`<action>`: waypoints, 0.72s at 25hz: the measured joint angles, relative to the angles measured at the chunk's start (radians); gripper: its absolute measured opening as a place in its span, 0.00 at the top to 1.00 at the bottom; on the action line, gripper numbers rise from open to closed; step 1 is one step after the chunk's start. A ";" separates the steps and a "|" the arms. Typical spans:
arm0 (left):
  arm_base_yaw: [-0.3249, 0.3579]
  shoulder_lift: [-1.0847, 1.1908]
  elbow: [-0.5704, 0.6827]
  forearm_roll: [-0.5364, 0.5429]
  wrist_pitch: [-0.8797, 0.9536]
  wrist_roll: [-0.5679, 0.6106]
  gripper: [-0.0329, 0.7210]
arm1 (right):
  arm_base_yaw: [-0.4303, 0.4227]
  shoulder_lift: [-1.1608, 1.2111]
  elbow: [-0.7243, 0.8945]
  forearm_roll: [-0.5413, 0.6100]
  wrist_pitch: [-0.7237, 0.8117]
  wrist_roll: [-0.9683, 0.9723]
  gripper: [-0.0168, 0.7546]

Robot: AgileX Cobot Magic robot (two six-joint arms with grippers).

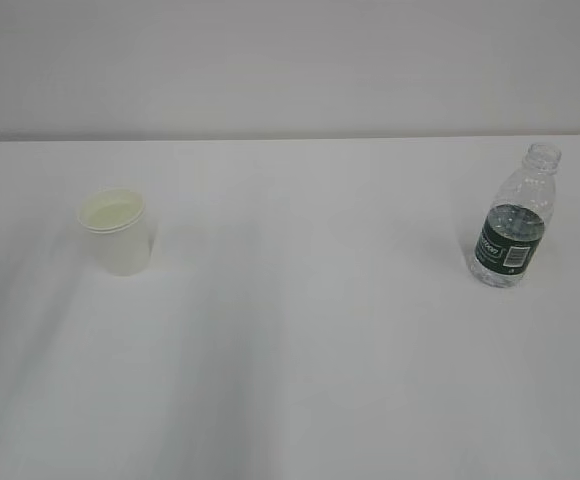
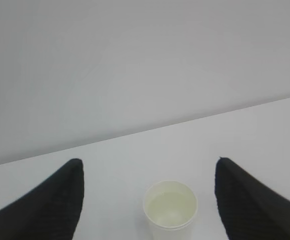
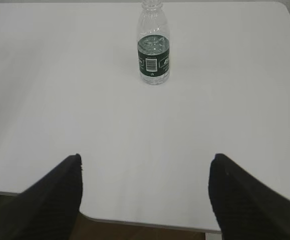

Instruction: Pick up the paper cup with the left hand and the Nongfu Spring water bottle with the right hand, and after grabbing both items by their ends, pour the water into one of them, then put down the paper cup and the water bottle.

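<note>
1. A white table (image 1: 300, 380) fills the exterior view, backed by a plain pale wall (image 1: 290, 60); only a dark gripper tip shows at the left edge of this view.
2. The paper cup (image 1: 118, 232) stands upright on the left part of the table, its mouth open and its inside cream-white. Whether it holds any liquid cannot be told for certain.
3. The Nongfu Spring water bottle (image 1: 515, 218) stands upright and capless on the right part of the table, well apart from the cup; its dark green label carries a white barcode patch.
4. Water (image 3: 153, 75) shows in the lower part of the bottle, its level at about the top of the label.
5. In the left wrist view, the left hand (image 2: 150, 200) has its black fingers (image 2: 55, 202) spread wide. The cup (image 2: 170, 206) sits on the table between them, touching neither.
6. In the right wrist view, the right hand (image 3: 145, 197) likewise has its fingers (image 3: 240, 195) spread wide and holds nothing. The bottle (image 3: 153, 47) stands far ahead of them, near the table's far edge, while the table's near edge (image 3: 135, 220) runs just below the fingertips.
</note>
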 joint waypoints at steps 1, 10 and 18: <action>0.000 0.000 0.000 0.000 0.000 0.000 0.18 | 0.000 -0.002 0.006 0.001 0.001 0.000 0.22; 0.000 0.000 0.000 0.000 0.000 0.002 0.18 | 0.000 -0.019 0.038 0.020 0.011 0.002 0.22; 0.000 0.000 0.000 0.000 0.000 0.002 0.18 | 0.000 -0.019 0.050 0.028 0.017 0.002 0.22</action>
